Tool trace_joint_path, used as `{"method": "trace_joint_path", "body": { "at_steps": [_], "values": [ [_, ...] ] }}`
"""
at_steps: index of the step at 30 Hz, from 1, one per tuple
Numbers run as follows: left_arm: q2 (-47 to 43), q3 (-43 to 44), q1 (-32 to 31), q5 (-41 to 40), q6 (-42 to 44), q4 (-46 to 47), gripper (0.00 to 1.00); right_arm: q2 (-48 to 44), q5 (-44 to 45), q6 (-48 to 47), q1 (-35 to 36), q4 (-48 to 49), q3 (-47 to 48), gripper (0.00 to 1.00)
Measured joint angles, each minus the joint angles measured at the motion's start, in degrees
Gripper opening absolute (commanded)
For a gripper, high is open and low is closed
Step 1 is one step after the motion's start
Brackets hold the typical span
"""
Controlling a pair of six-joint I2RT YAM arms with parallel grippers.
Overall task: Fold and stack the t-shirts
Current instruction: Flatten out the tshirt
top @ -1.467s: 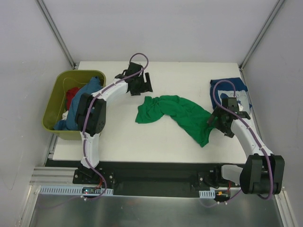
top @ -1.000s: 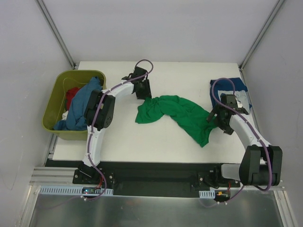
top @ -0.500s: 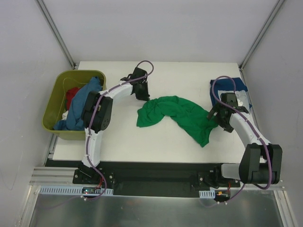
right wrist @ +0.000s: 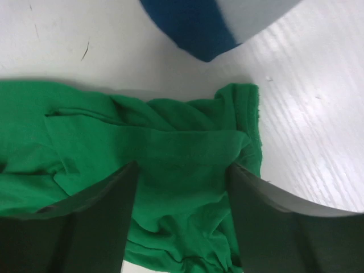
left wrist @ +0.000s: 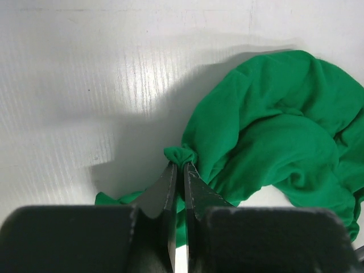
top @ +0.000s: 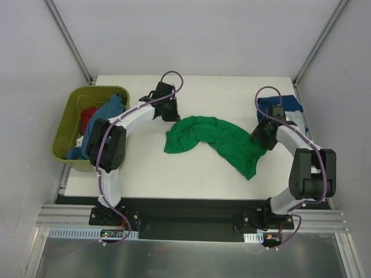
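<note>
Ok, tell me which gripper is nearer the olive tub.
Left. The left gripper is shut on the green t-shirt, right of the tub; the right gripper straddles the shirt's other end, farther right.

light: bright overhead | shadows: soft | glare: mild | foreground: blurred

Left arm [top: 128, 119] is stretched from its base, elbow bent, to the far-left end of the green t-shirt [top: 220, 138]. Left tool [left wrist: 177, 166]: jaws pressed together, pinching a small tuck of the shirt's edge. Right arm [top: 295, 142] is bent sharply at the elbow, wrist at the shirt's right end. Right tool [right wrist: 182, 170]: fingers apart, bunched cloth between them.
</note>
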Motion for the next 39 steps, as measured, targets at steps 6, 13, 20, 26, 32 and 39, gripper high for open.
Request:
{"method": "trace_joint_path", "body": {
  "at_steps": [6,13,20,26,32,39],
  "values": [
    [-0.5,-0.5,0.0,-0.3,0.1,-0.2,0.00,2.1,-5.1,-1.4,0.0,2.3,0.1,0.01],
    [-10.6,-4.7,0.0,-2.7,1.8,-0.3,0.00,-6.3,-11.5,-4.6,0.2,3.0,0.1,0.01],
    [-32.5,-10.0,0.0,-4.9,3.1,-0.3,0.00,-29.3,-13.6,-7.8,3.3,1.7,3.1,0.01],
    [-54.6,-11.6,-1.2,-5.4,4.7,-0.2,0.00,-44.0,-15.0,-9.5,3.8,-3.0,9.9,0.01],
    [-70.1,-9.1,-1.2,-1.0,5.3,-0.4,0.00,-51.5,-18.9,-10.4,3.8,-7.8,20.6,0.01],
    [-75.6,-3.9,-1.2,2.3,5.4,-0.2,0.00,-54.6,-20.8,-11.6,3.8,-9.5,31.1,0.01]
  ]
}}
